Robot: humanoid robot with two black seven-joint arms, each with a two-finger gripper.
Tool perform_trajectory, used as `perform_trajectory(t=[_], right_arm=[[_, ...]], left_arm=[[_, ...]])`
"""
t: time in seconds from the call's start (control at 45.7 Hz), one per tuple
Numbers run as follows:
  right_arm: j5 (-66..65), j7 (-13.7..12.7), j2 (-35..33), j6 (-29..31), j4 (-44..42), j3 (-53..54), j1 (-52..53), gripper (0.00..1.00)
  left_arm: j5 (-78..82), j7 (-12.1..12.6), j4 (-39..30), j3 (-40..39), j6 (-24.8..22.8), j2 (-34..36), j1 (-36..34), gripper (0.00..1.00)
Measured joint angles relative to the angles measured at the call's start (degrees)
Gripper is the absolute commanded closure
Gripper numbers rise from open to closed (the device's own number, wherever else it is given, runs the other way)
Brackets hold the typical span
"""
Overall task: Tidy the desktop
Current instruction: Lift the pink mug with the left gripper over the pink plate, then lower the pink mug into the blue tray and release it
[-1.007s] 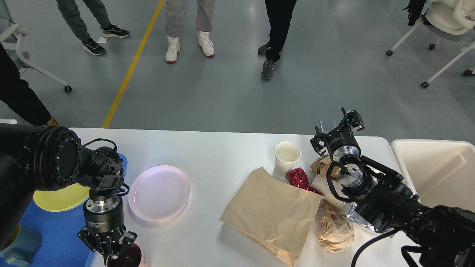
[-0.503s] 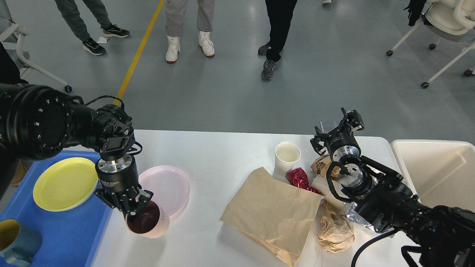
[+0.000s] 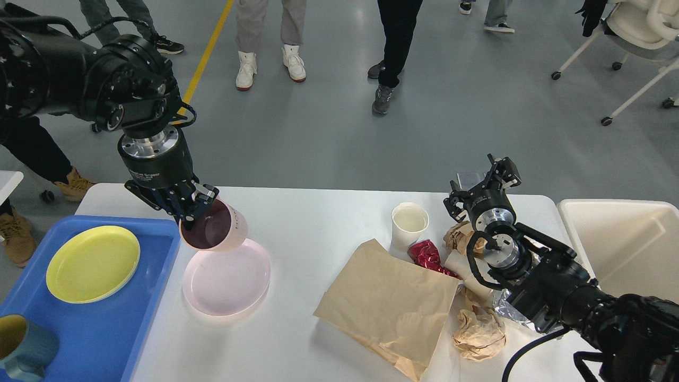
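The white desktop (image 3: 313, 223) holds a pink plate (image 3: 227, 278), a white paper cup (image 3: 409, 225), a brown paper bag (image 3: 390, 305), a red wrapper (image 3: 428, 255) and crumpled brown paper (image 3: 479, 331). My left gripper (image 3: 193, 212) is shut on the rim of a pink cup with a dark inside (image 3: 215, 227), held tilted in the air above the far edge of the pink plate. My right gripper (image 3: 480, 183) is open and empty above the table's far right, beyond the pile of rubbish.
A blue tray (image 3: 106, 334) at the left holds a yellow plate (image 3: 93, 263) and a blue-grey mug (image 3: 24, 350). A cream bin (image 3: 626, 246) stands at the right. Several people stand on the floor beyond the table. Chairs are at the far right.
My left arm has lifted the pink cup from the table's near edge, up and away, to above the pink plate. The right arm has not moved.
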Motion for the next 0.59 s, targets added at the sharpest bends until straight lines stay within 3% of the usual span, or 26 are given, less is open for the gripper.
perform_trajectory(t=[0.197,0.591], right_arm=[[0.0,0.0,0.0,0.0,0.0,0.0,0.0,0.00],[0.0,0.0,0.0,0.0,0.0,0.0,0.0,0.00]], left_arm=[[-0.1,0.0,-0.3,0.1,0.0,1.4,-0.1,1.00],[0.0,0.6,9.0,0.3,0.0,18.9,19.3,1.00]])
